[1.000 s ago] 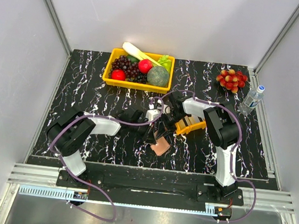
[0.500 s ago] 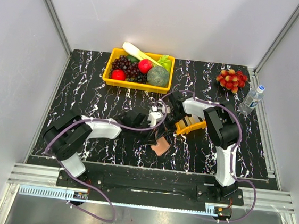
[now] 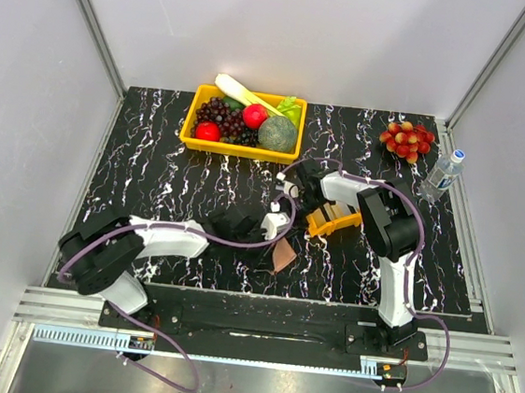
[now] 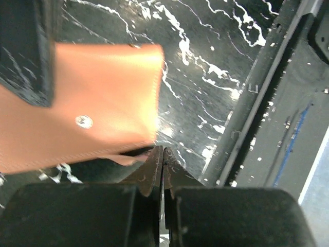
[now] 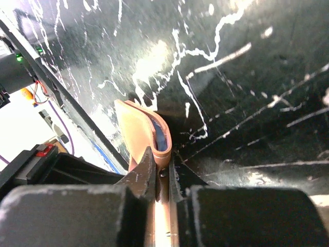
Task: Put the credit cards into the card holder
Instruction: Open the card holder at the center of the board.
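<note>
The tan-pink card holder point(image 3: 284, 255) stands tilted on edge near the table's front middle. My right gripper point(image 5: 163, 154) is shut on its folded edge, and the holder point(image 5: 136, 128) curves away from the jaws with its pale grey-blue inside showing. My left gripper point(image 4: 163, 151) is shut with nothing visible between its tips. It sits just beside and below the holder's outer face point(image 4: 103, 103), where the snap shows. In the top view the left gripper point(image 3: 271, 235) is just left of the holder. The credit cards do not show clearly; the right arm partly covers the small orange tray point(image 3: 333, 221).
A yellow fruit bin point(image 3: 242, 124) stands at the back. A bunch of red grapes point(image 3: 406, 137) and a water bottle point(image 3: 441, 175) are at the back right. The table's front rail point(image 4: 257, 118) runs close to the left gripper.
My left arm has moved a little toward the table's front. The holder now stands more on edge and looks narrower. The right arm has hardly moved.
</note>
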